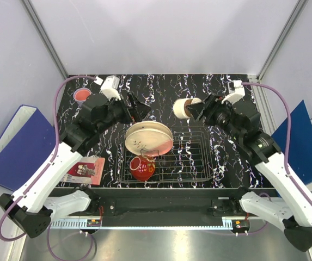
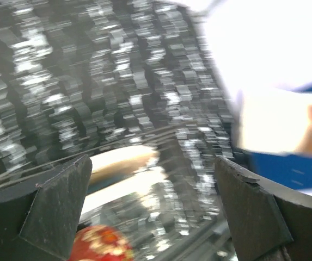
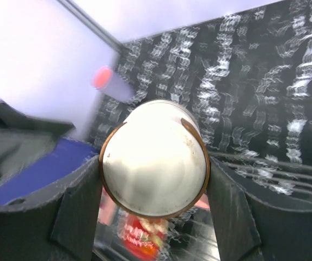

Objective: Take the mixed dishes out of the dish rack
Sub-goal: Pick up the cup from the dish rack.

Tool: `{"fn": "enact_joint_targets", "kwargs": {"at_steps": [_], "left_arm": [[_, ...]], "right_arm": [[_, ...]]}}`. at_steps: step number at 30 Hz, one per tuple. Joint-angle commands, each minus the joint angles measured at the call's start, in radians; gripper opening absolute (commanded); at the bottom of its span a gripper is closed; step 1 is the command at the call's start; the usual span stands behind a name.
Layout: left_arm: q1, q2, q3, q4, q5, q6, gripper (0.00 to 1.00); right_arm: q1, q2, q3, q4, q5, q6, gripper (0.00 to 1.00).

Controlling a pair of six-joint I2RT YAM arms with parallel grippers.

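The right gripper (image 1: 195,110) pinches the small brown-rimmed cream cup (image 1: 184,109), axis toward nine o'clock, with the silver wire dish rack (image 1: 195,156) at six o'clock.

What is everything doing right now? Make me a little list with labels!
right gripper: shut on the small cup, held sideways above the table
left gripper: open, empty, near the plates
plates: leaning in the dish rack, left part
red bowl: in the rack, in front of the plates
pink tumbler: far left corner of the table
red card: left of the rack
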Motion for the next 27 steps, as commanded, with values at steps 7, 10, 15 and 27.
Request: {"fn": "enact_joint_targets", "kwargs": {"at_steps": [7, 10, 15, 27], "left_arm": [[0.119, -0.048, -0.089, 0.564, 0.454, -0.209, 0.99], [0.142, 0.006, -0.116, 0.665, 0.529, -0.294, 0.99], [0.142, 0.069, -0.124, 0.733, 0.558, -0.317, 0.98], [0.141, 0.148, -0.126, 0.83, 0.581, -0.355, 0.96]], "right_arm": [[-0.275, 0.17, -0.262, 1.009, -0.629, 0.577, 0.0], [-0.273, 0.25, -0.266, 1.198, -0.678, 0.668, 0.0], [-0.272, 0.293, -0.256, 1.259, -0.709, 0.685, 0.0], [-0.201, 0.357, -0.233, 1.207, -0.726, 0.631, 0.0]]}}
